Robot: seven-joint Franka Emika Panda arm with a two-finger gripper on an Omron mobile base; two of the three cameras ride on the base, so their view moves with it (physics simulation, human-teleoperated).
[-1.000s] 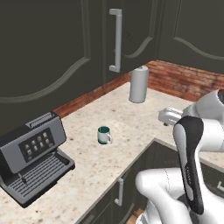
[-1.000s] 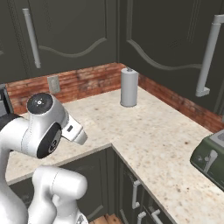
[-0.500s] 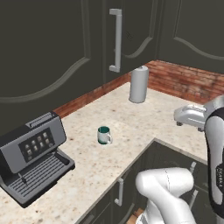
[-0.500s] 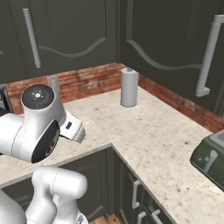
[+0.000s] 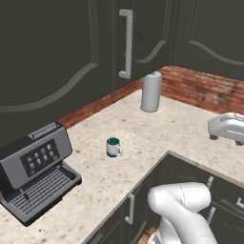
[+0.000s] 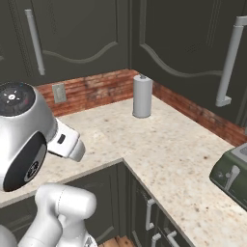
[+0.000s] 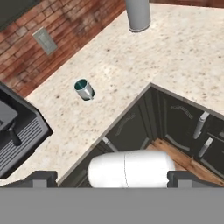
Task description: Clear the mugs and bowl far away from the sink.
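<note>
Mug: I'm seeing the white mug with teal lining (image 5: pixel 113 147) standing upright on open speckled counter (image 5: pixel 190 124), between the espresso machine (image 5: pixel 33 171) and the paper towel roll (image 5: pixel 151 91).
Claw: I'm holding the gripper (image 7: pixel 111 177) with its fingers fully spread, carrying nothing, high above my own base.
Direction: in the hand view the mug (image 7: pixel 84 89) is lying up and left of the fingertips, well apart, over the counter edge.
Axis: the mug's long axis is running vertical; I'm judging a top-down approach fits.
Room: bare counter all around it; espresso machine (image 7: pixel 17 131) near one side, brick backsplash (image 7: pixel 65 30) behind, toaster (image 5: pixel 228 127) far off.
Other items: I can't place the maroon mug, bowl or sink from here.
</note>
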